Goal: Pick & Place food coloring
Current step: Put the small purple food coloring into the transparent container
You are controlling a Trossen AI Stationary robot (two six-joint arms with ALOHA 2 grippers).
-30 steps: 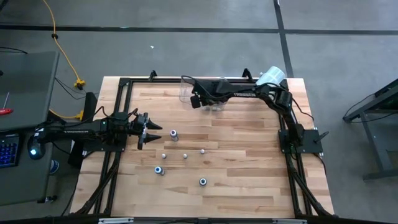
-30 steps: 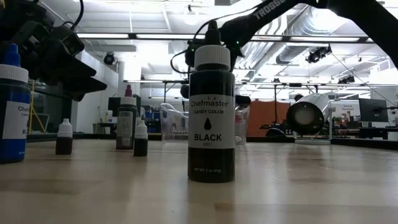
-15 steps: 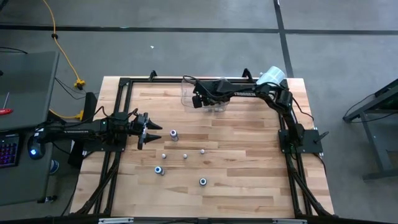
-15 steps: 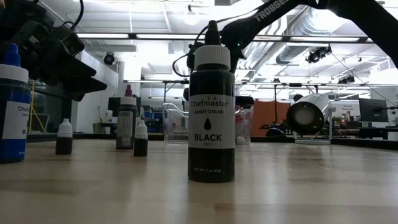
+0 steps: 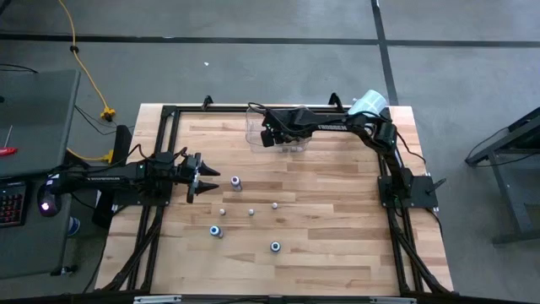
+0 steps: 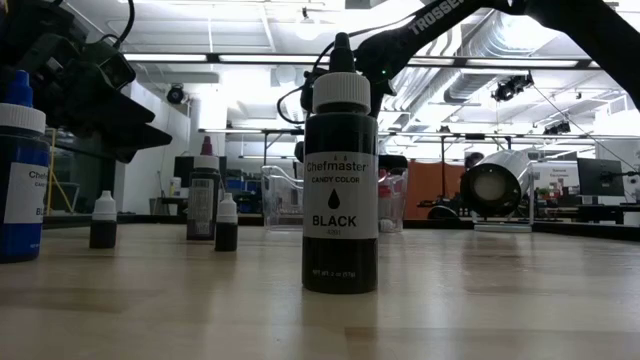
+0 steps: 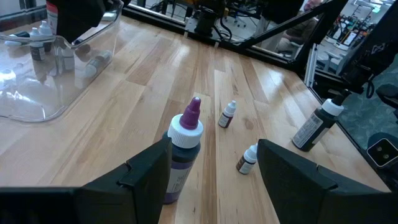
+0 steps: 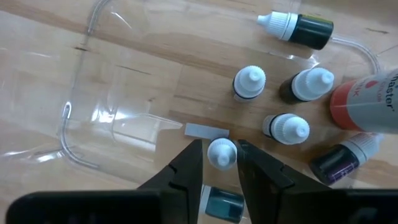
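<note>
The right gripper (image 8: 219,163) hangs over the clear bin (image 8: 93,118) at the far edge of the table (image 5: 337,211). Its fingers (image 8: 186,168) stand a little apart with a small white-capped bottle (image 8: 221,153) between them; the cap sits in the gap and a teal bottle lying on its side shows below it. Whether the pads press on the bottle or have just let go I cannot tell.

Beyond the fingertips, inside the bin, more bottles lie or stand: one white-capped bottle (image 8: 249,82) just ahead of the fingers, two more (image 8: 306,84) to one side of it, a dark green bottle (image 8: 298,27) lying flat at the far wall, a bigger red bottle (image 8: 367,102) and a purple one (image 8: 345,160) off to the side.

The left gripper (image 7: 211,165) waits low over the table's left half, fingers (image 7: 146,174) wide apart and holding nothing. A purple bottle (image 7: 181,149) with a purple tip stands upright between them, close to one finger. Ahead of the fingertips two small brown bottles (image 7: 227,114) stand on the wood, well apart from the jaws, and a taller dark bottle (image 7: 317,124) stands farther off to the side.

In the low view a black bottle (image 6: 341,180) stands nearest the camera, a blue bottle (image 6: 20,180) at the edge, and two small dark bottles (image 6: 102,222) behind.
</note>
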